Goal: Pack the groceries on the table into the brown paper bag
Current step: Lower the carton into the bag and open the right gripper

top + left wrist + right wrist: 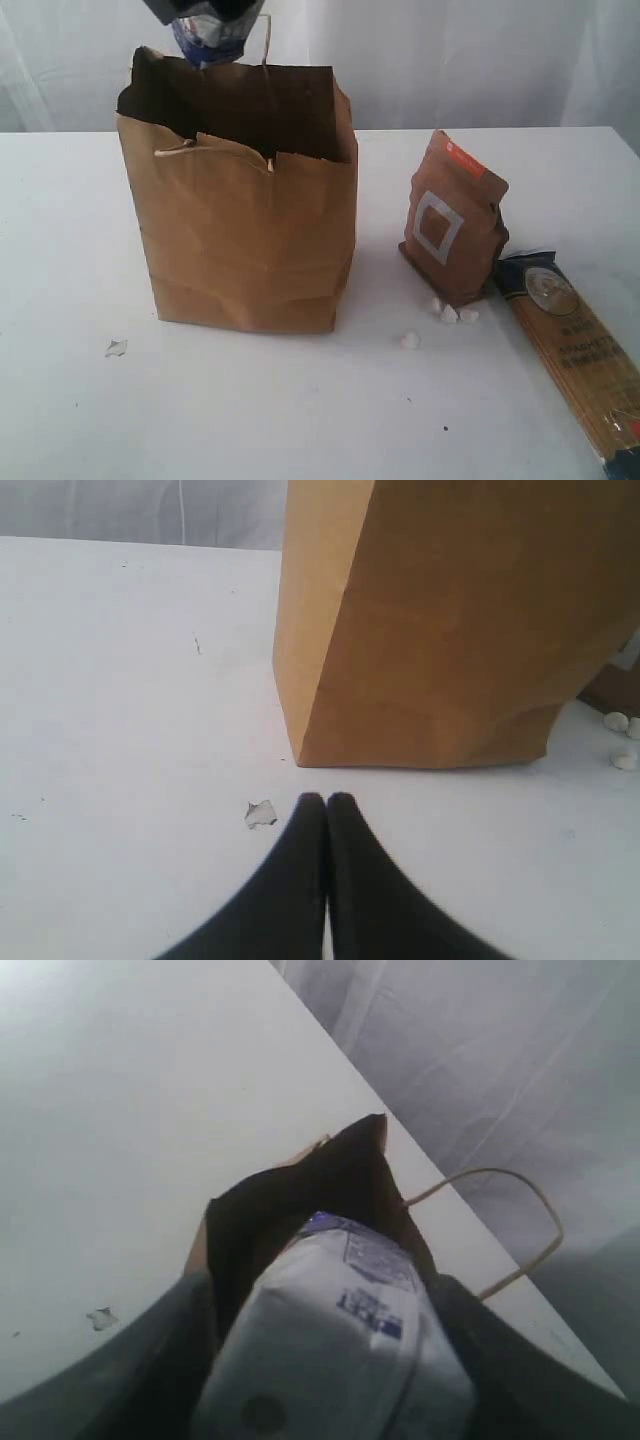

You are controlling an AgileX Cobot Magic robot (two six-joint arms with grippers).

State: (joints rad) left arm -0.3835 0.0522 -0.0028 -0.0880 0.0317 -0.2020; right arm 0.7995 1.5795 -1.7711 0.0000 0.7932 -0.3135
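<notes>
The right gripper (325, 1305) grips the small white carton (340, 1360) between its 2 fingers, and the open mouth of the brown paper bag (250, 230) is directly under it, the carton's lower end at the torn rim. The left gripper (326, 802) is closed and holds nothing, its 2 tips pressed together high over the table (100, 680). The bag's bottom corner stands ahead of these tips and lower down, and a small paper scrap (260, 814) lies near it. The brown pouch with white square (452, 220) and the spaghetti pack (570, 350) rest on the table well apart from both grippers, beyond the bag from the left gripper.
</notes>
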